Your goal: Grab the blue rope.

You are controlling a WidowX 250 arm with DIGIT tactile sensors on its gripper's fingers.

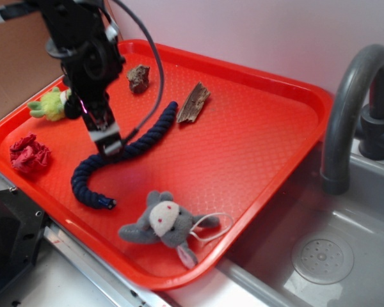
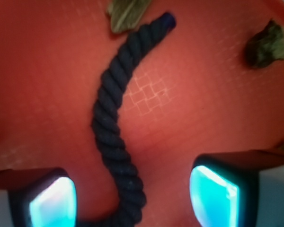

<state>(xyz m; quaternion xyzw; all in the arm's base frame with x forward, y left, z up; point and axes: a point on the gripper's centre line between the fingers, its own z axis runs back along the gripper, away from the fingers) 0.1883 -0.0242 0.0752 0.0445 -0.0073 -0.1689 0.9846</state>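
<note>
Two views: exterior and wrist, same moment.
Tray: red tray [image 1: 256, 147] with a textured floor, beside a grey sink [image 1: 326, 256] with a dark faucet [image 1: 345, 109] at its 3 o'clock side.
Blue rope: blue rope [image 1: 137, 147] lies flat near the tray's middle, in a long S-curve; one end points toward 1 o'clock near a piece of bark, the other hooks round to 6 o'clock and ends in a small shiny tip.
Pincer: pincer [image 1: 111, 148] is open, low over the rope's middle; in the wrist view the blue rope [image 2: 114, 127] runs between the two fingers [image 2: 215, 196], with red tray showing on either side of it. Contact cannot be told.
Other items: grey plush [image 1: 160, 224] at 6 o'clock, red crumpled cloth [image 1: 29, 153] at 9 o'clock, green plush [image 1: 50, 103] at 10 o'clock, small brown chunk [image 1: 138, 78] at 12 o'clock, bark piece [image 1: 193, 102] at 1 o'clock.
</note>
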